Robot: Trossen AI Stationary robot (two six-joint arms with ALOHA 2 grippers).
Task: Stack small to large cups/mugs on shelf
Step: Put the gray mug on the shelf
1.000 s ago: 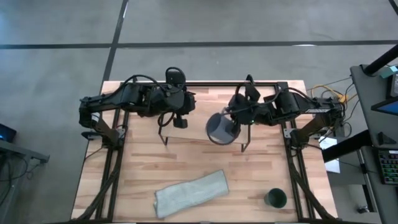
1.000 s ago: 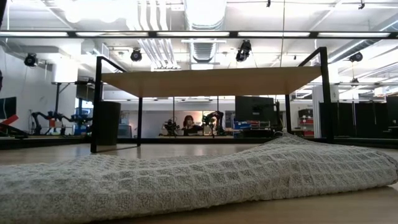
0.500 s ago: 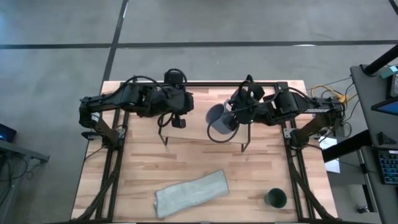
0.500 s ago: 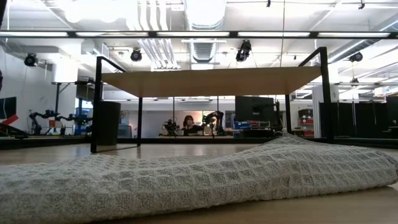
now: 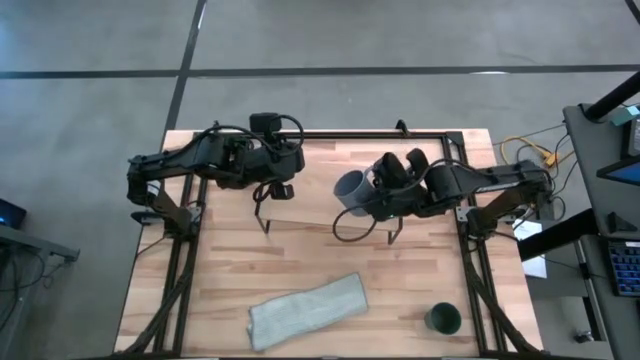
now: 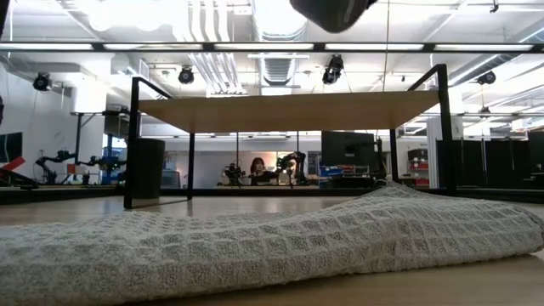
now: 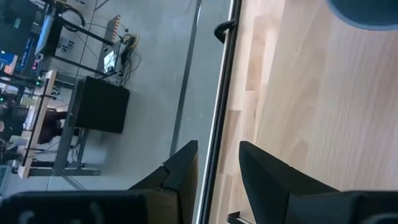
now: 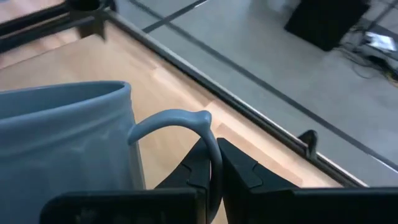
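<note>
The right pincer point(image 8: 211, 171) clamps the handle of the grey-blue mug point(image 5: 352, 190), which has come down and tipped since a second ago, mouth now toward the left arm, long axis roughly level above the shelf point(image 6: 289, 110); placement looks near. Farther off, the left pincer point(image 7: 217, 168) hangs narrowly parted, empty, over the desk point(image 5: 300, 270).

grey-blue mug point(image 8: 68, 143) cut off by edge; shelf point(image 6: 289, 110) top hidden.
</note>
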